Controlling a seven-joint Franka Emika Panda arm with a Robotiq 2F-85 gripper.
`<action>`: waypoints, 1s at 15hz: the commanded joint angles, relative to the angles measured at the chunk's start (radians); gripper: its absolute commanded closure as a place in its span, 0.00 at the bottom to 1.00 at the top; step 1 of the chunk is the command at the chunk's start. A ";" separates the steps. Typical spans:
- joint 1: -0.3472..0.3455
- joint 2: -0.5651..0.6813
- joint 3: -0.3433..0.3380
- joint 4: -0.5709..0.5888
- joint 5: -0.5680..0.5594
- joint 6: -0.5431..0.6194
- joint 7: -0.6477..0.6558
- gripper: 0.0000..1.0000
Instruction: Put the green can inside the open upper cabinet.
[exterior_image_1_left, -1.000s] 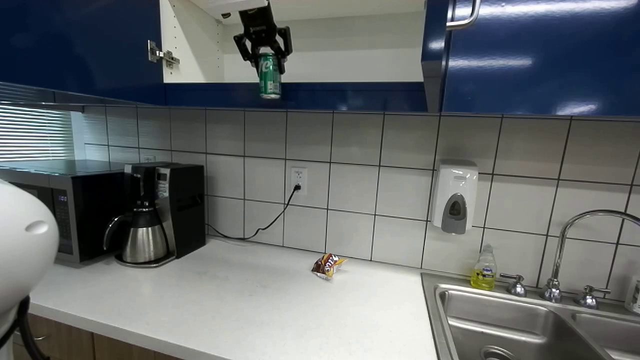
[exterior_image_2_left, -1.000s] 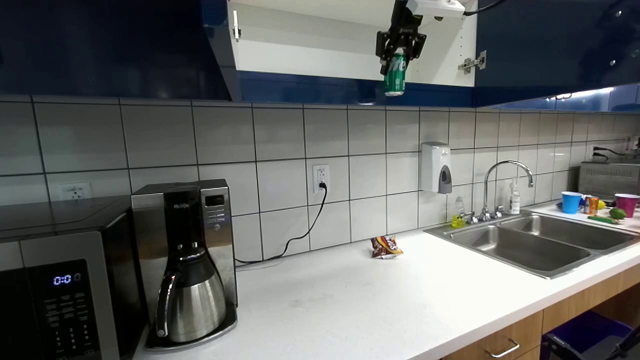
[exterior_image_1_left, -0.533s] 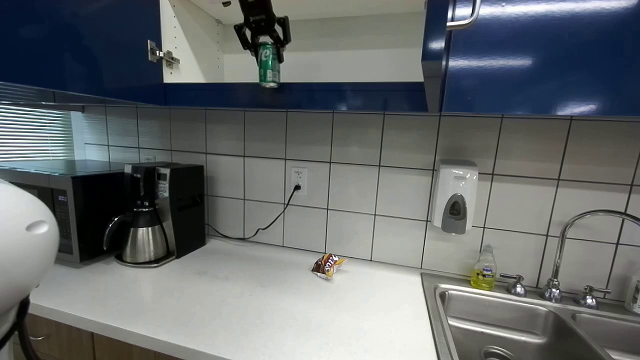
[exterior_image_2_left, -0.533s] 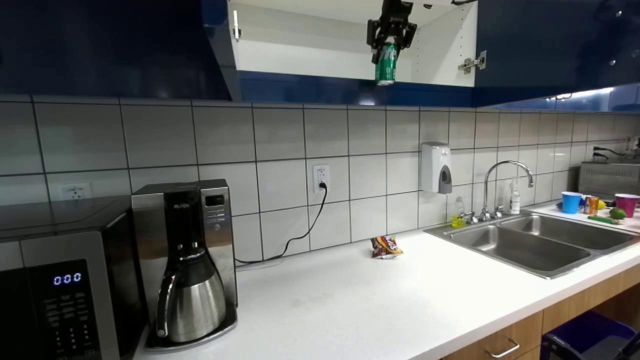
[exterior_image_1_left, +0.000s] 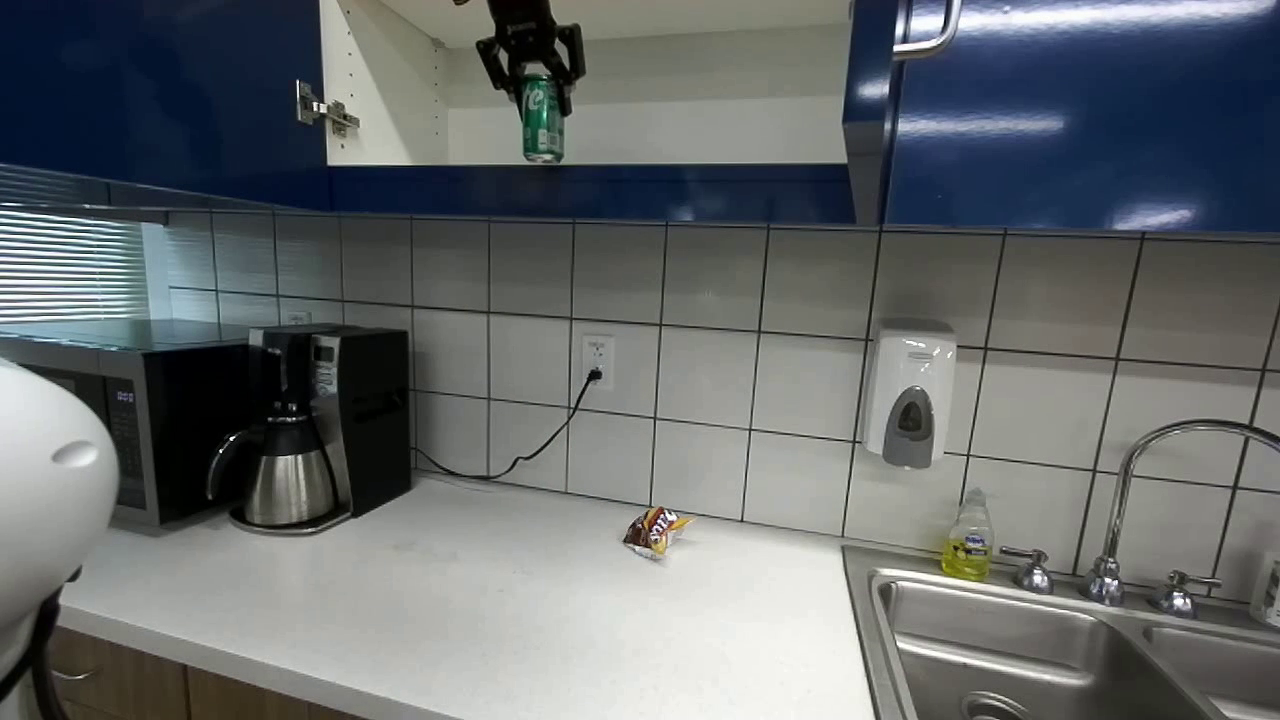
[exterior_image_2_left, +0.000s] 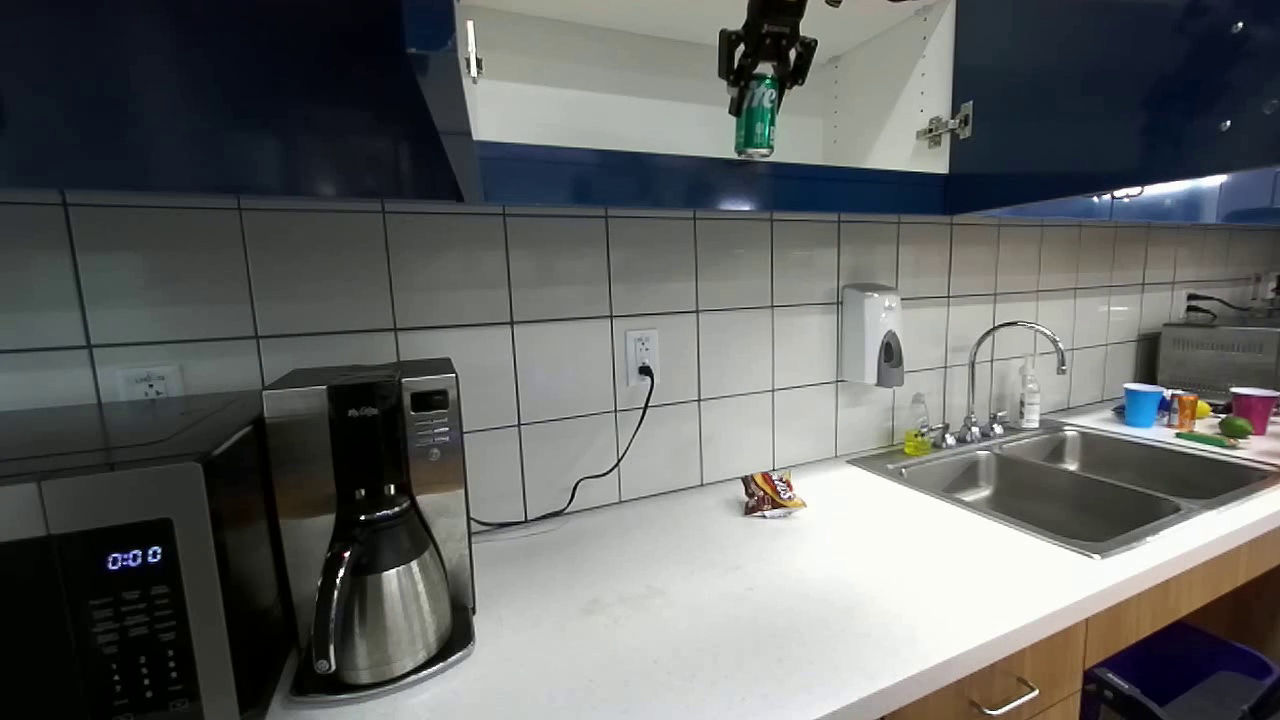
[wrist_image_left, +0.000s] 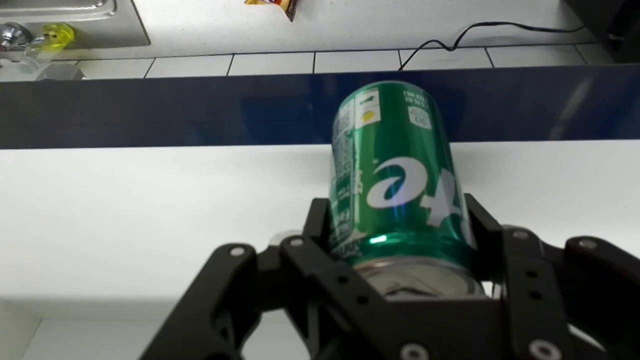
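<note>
I am holding the green can in the claw, whose fingers are gripping opposite sides of its upper half. The can is hanging below the claw at the mouth of the open upper cabinet, its long axis tilted well off vertical and in line with the claw. The coming move is turning on one relation, base against lip: in both exterior views the can's base is appearing at about the lip's top edge. I am judging the can to be short of the cabinet's interior, so the next step is probably calling for a slight lift, then inward travel. The exterior views are giving base height, which the wrist view is not; it is looking down the can from above, showing a finger on each side. No view is settling depth, so I am treating contact with the lip as the main risk.
</note>
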 joint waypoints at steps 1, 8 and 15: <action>-0.007 0.084 0.007 0.173 -0.008 -0.093 0.034 0.61; 0.000 0.187 -0.005 0.398 -0.011 -0.232 0.040 0.61; 0.007 0.297 -0.014 0.501 -0.019 -0.272 0.068 0.61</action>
